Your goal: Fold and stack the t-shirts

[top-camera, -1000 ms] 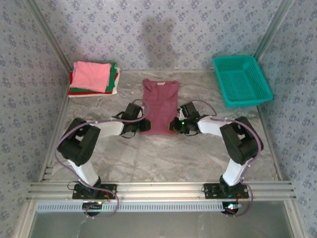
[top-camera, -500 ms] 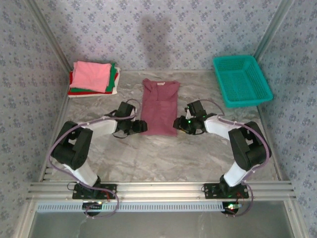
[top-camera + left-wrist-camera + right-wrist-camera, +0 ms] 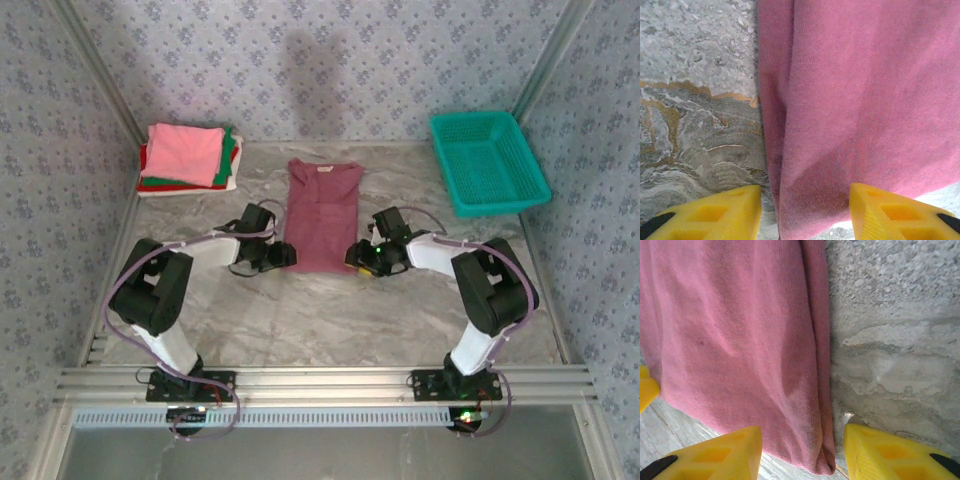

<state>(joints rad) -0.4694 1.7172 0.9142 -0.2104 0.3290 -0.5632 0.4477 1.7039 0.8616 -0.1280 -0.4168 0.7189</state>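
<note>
Left hand (image 3: 288,256), right hand (image 3: 353,258) both half open astride maroon t-shirt (image 3: 323,215) hem; right shifted slightly.

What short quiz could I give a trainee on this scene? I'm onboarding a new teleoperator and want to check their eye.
1. True or false: the maroon t-shirt lies inside the teal basket.
2. Which colour tops the folded stack? A pink, B white, C green.
3. Fill in: the left claw and the right claw are both ___ at the shirt's near corners.
Key: 1 false; 2 A; 3 open.
</note>
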